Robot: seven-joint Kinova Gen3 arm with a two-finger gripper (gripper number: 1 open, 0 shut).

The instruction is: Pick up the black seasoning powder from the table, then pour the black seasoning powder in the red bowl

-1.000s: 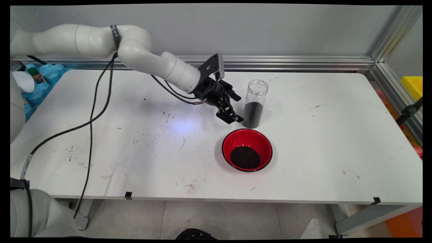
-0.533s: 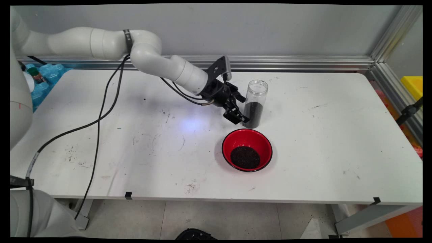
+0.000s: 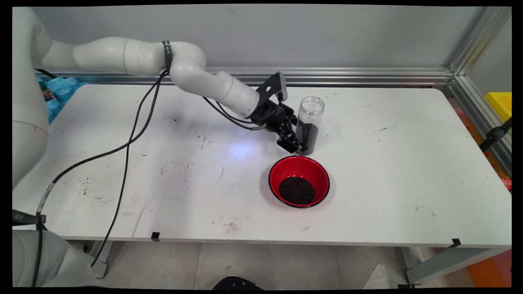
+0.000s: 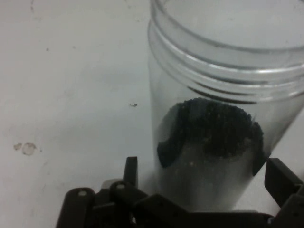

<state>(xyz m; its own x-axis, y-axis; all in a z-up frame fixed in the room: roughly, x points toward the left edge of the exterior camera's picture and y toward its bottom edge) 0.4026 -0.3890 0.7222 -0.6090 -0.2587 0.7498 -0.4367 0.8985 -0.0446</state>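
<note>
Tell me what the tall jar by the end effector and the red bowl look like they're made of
The tall jar looks like clear glass or hard plastic: see-through walls, a moulded threaded neck, dark granules visible inside. Which of the two is uncertain. The red bowl looks like glossy plastic or lacquerware, hedged: smooth shiny red inside with a thin black rim. The end effector, open, reads as matte black metal or plastic.

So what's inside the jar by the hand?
The clear jar has no lid and holds dark grains, roughly half full in the main view. The open hand straddles its lower part, and its linkage hides the jar's bottom in the hand view.
</note>
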